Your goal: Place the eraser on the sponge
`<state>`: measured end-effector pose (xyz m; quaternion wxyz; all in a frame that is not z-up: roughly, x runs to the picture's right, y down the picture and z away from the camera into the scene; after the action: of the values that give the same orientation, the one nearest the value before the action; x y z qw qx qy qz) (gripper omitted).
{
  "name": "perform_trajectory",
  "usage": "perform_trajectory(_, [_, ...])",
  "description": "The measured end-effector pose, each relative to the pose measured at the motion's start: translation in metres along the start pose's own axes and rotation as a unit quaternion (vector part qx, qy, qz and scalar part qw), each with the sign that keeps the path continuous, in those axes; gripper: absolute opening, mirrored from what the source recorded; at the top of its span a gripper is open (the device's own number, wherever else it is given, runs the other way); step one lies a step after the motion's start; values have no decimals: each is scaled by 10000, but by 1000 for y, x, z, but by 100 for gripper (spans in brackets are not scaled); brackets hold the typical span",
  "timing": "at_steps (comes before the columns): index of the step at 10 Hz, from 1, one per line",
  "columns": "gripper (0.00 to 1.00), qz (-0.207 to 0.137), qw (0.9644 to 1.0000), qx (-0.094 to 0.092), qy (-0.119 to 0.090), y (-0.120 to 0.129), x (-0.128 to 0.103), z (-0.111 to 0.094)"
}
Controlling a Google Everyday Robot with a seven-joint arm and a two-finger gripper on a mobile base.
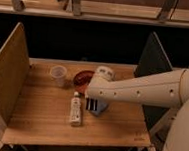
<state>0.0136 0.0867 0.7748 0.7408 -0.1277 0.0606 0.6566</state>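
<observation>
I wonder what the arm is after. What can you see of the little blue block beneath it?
The sponge is a small, soft-looking light-blue block lying flat on the wooden table, beside the white tube and in front of the red dish. The gripper is over its left part and hides it; only the right edge and a lower corner show. Contact between them cannot be told.

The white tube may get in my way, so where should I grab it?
Probably across the middle of the tube, coming straight down from above. It lies flat on the table, its length running front to back, with bare wood along both long sides. The pincer hangs just to its right, over the sponge.
</observation>
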Motion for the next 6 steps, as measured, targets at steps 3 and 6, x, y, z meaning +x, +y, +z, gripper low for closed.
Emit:
perform_trajectory(3, [0,6,10000,4,12,2,-1,2])
perform_trajectory(6, [0,594,9981,168,-19,-29,-12,9])
